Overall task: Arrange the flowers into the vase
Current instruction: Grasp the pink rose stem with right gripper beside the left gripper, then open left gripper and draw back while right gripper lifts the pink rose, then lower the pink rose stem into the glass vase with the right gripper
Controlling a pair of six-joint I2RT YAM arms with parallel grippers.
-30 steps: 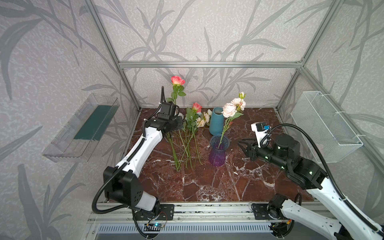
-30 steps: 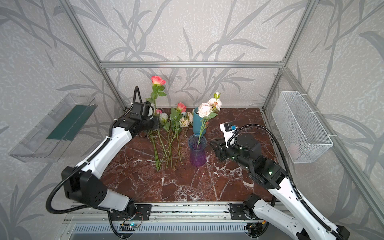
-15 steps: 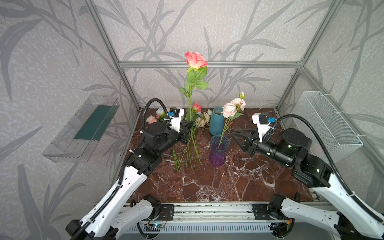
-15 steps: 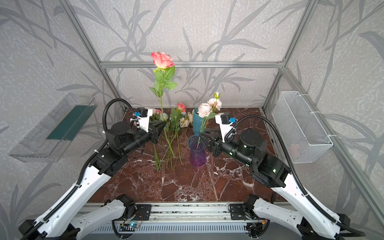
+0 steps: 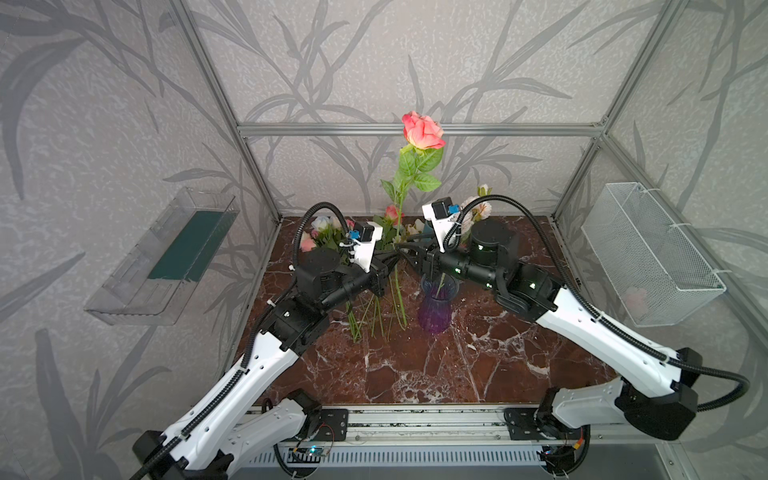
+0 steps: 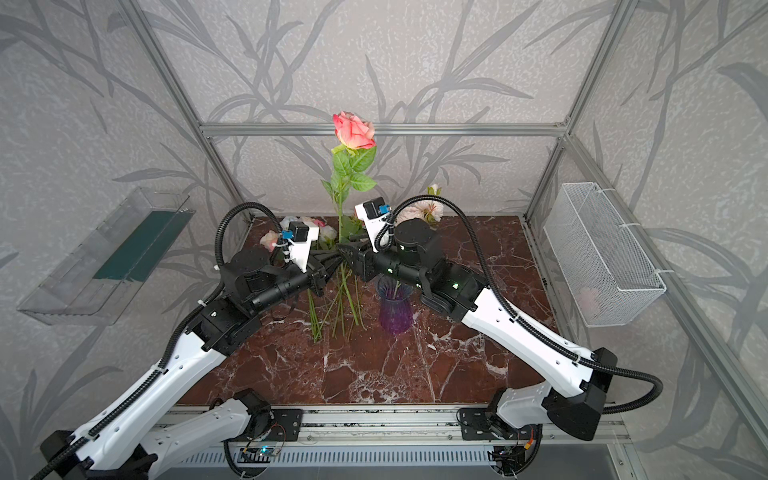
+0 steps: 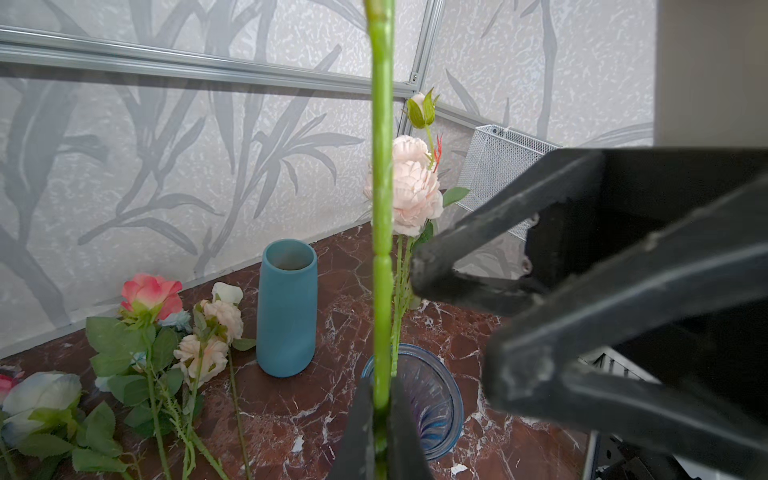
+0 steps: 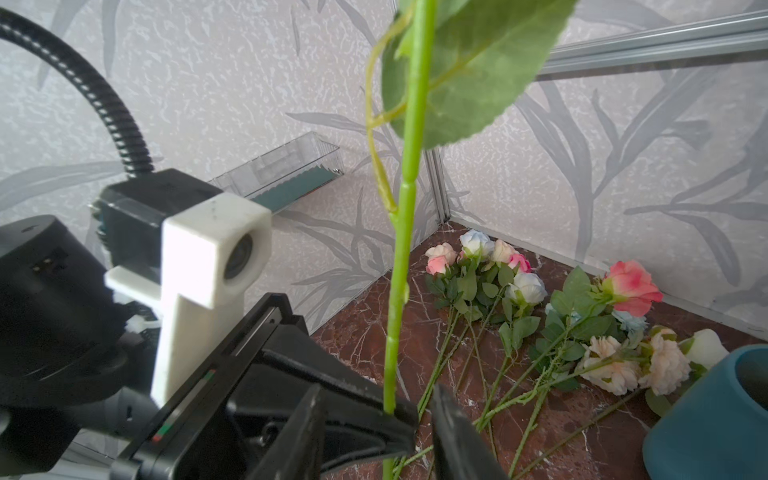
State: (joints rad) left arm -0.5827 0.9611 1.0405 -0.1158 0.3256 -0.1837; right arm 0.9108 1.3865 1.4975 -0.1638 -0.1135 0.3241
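Left of the purple vase (image 5: 434,316), our left hand (image 7: 381,411) clamps the upright rose (image 5: 406,166); right hand (image 8: 378,415) straddles its stem, open.

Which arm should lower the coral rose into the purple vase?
Right, probably: the right claw stands open around the stem of the coral rose, and that arm hangs over the purple vase. The left claw, shut on that stem, sits beside it.

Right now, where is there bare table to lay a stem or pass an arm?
Free: the front half of the table, between the rail and the purple vase; the back right corner by the mesh basket. Crowded: back left, where loose flowers lie beside the teal vase, and above them, where the left arm meets the right arm at the raised rose.
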